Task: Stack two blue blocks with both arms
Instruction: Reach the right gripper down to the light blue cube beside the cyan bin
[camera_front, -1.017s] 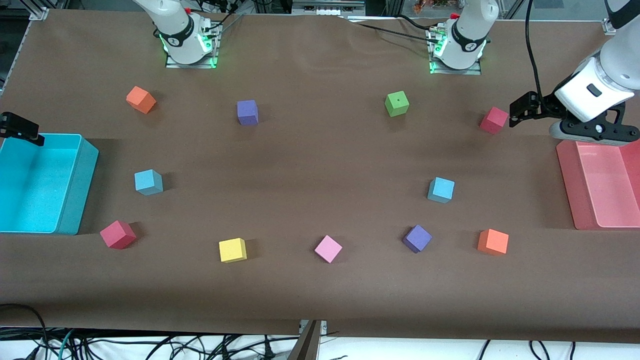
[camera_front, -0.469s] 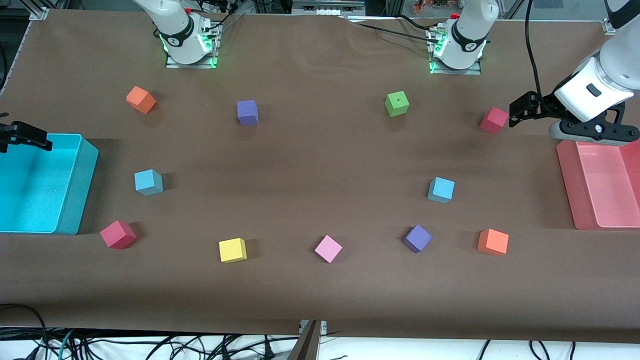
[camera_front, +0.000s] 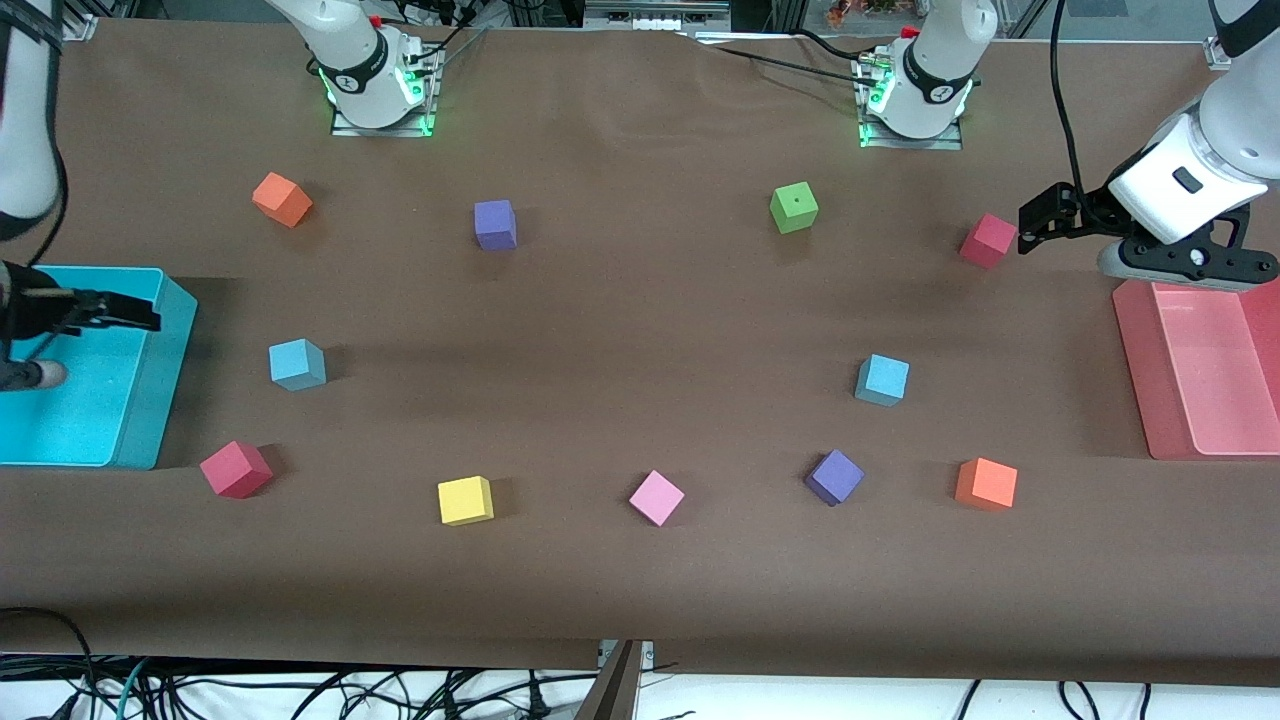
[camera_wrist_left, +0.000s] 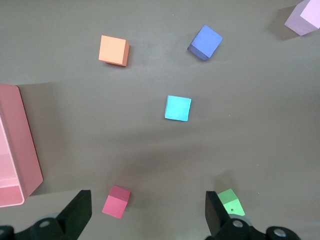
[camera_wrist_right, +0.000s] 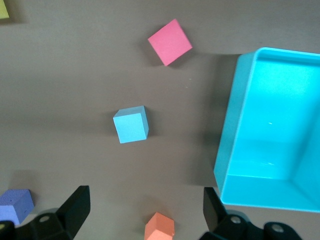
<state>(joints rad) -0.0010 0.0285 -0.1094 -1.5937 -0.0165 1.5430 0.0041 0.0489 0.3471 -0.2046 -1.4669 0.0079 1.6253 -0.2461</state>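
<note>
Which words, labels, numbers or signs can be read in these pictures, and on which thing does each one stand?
None can be read.
Right arm's base: a small round mark on its black band, too small to read.
Left arm's base: the same kind of mark, too small to read.
Green block: only a dark dot, no text.

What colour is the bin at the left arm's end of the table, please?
Pink: the bin is a translucent salmon-pink, shown best in the front view.

Left pincer (camera_wrist_left: 145, 217) at 3 o'clock, right pincer (camera_wrist_right: 145, 212) at 9 o'clock; both raised, fingers spread wide, empty.
</note>
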